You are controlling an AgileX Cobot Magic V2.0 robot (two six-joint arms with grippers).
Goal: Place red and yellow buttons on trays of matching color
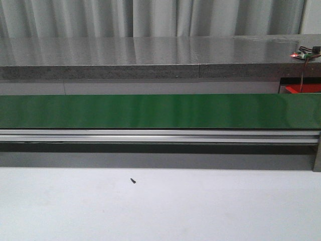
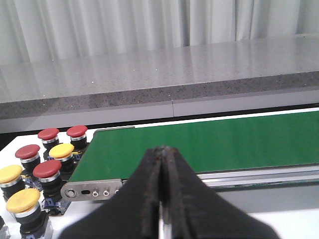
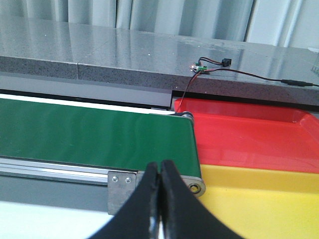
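Note:
Several red buttons and yellow buttons stand clustered on the white table off the left end of the green conveyor belt. My left gripper is shut and empty, hovering in front of that belt end, to the right of the buttons. In the right wrist view a red tray and a yellow tray lie side by side past the belt's right end, both empty. My right gripper is shut with nothing in it, near the belt's right end. Neither gripper shows in the front view.
The green belt spans the front view, with its aluminium rail below. A grey stone counter runs behind it. A small circuit board with a lit red LED and wires sits on the counter above the red tray. A tiny dark speck lies on the white table.

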